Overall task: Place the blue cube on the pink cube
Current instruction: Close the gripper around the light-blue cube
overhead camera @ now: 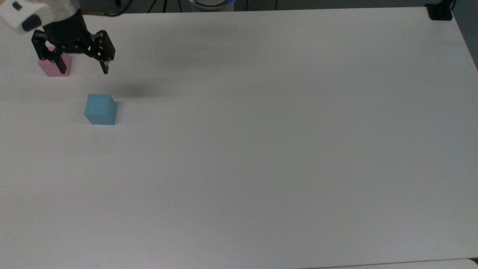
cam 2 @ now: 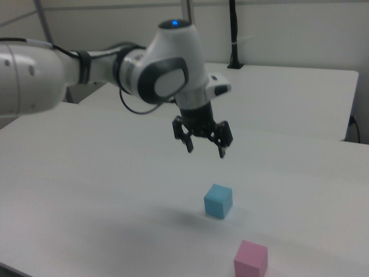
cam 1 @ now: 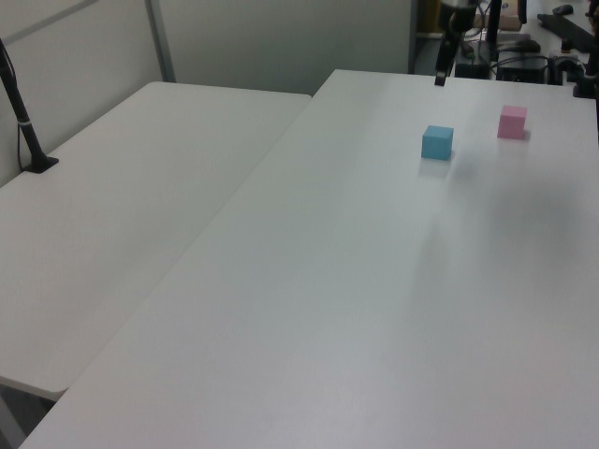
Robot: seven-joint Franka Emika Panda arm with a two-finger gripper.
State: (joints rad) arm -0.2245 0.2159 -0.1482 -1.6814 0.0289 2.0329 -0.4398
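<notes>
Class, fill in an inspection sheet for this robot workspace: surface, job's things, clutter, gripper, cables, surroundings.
Surface: white table, bare apart from two cubes.
Job's things: blue cube and pink cube stand apart on the table, not stacked.
Clutter: nothing seen.
Gripper: gripper open, empty, hanging in the air above the blue cube.
Cables: dark cables beyond the table's far edge in the top view.
Surroundings: second white table alongside; black post standing on it.
</notes>
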